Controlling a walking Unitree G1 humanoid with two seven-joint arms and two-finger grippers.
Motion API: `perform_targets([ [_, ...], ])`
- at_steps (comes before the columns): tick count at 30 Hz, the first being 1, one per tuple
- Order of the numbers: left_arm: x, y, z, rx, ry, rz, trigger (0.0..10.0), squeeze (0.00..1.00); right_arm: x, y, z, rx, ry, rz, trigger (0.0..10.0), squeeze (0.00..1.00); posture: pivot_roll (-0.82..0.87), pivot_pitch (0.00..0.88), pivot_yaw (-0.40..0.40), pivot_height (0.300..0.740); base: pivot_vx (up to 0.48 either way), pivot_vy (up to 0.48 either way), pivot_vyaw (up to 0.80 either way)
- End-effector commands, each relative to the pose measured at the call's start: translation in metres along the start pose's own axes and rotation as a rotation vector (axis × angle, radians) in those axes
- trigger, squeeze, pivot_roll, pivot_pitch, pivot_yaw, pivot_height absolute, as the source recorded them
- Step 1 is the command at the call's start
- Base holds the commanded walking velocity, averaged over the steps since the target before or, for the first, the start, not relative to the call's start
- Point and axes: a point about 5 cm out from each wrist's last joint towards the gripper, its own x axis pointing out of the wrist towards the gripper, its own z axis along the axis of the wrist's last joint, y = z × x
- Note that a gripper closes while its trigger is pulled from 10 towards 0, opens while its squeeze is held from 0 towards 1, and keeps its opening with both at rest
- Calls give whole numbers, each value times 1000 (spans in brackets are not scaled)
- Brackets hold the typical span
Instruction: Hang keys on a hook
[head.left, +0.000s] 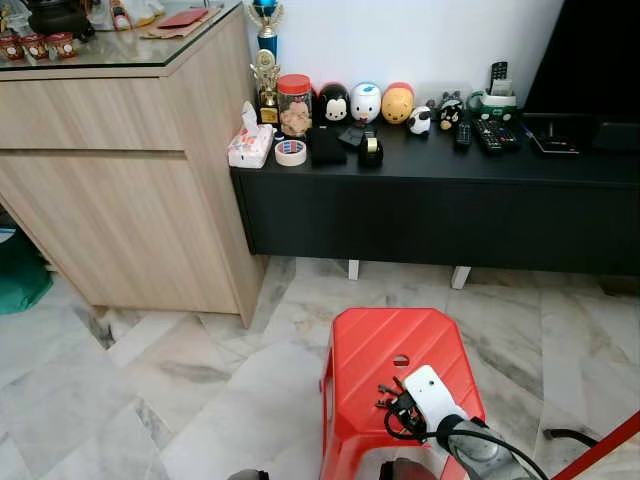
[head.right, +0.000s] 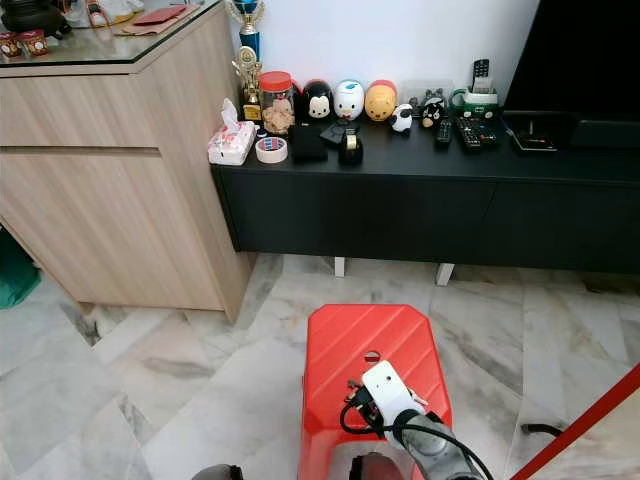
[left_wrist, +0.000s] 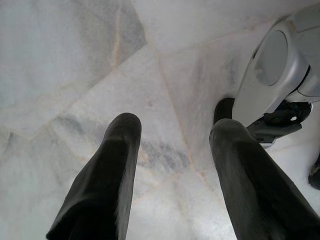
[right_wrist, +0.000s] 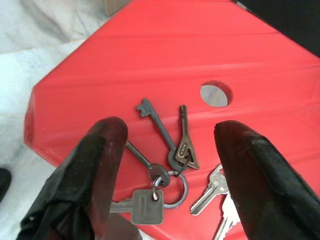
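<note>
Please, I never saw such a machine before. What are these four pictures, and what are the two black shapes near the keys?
A humanoid robot took them. Two pictures come from its head, looking down at a red plastic stool on a marble floor. Two come from its wrists. The black shapes are fingers of the right end effector, open above a bunch of metal keys on a ring lying on the stool. Nothing is held. The left end effector hangs open over the floor.

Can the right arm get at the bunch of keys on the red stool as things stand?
Probably yes. The right gripper hangs just above the bunch of keys on the red stool, jaws open to either side of the ring, and nothing lies between them.
</note>
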Motion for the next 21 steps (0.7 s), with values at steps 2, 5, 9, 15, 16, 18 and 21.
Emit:
perform_targets([
  [2,6,-14,14,25,-38,-27,10000,0,2,-4,3,4,27,-14,10000,1000,45,0,-8,635,0,0,0],
  [5,9,-20,24,40,-70,-36,10000,0,3,-4,4,32,32,-3,10000,251,60,0,-12,635,0,0,0],
  [9,12,-23,45,62,-159,-60,10000,0,2,-3,1,44,49,8,10000,0,79,0,-13,635,0,0,0],
  [15,12,-27,64,101,-258,-91,10000,0,4,-3,3,31,69,17,10000,0,107,21,-9,635,0,0,0],
  [16,12,-28,66,112,-271,-96,10000,0,4,-3,5,27,70,19,10000,0,111,25,-8,635,0,0,0],
  [18,12,-28,68,120,-281,-101,10000,0,5,-4,6,20,75,16,10000,0,116,31,-5,635,0,0,0],
  [21,11,-30,69,137,-305,-112,10000,0,6,-9,9,21,78,-19,10000,0,129,47,3,635,0,0,0],
])
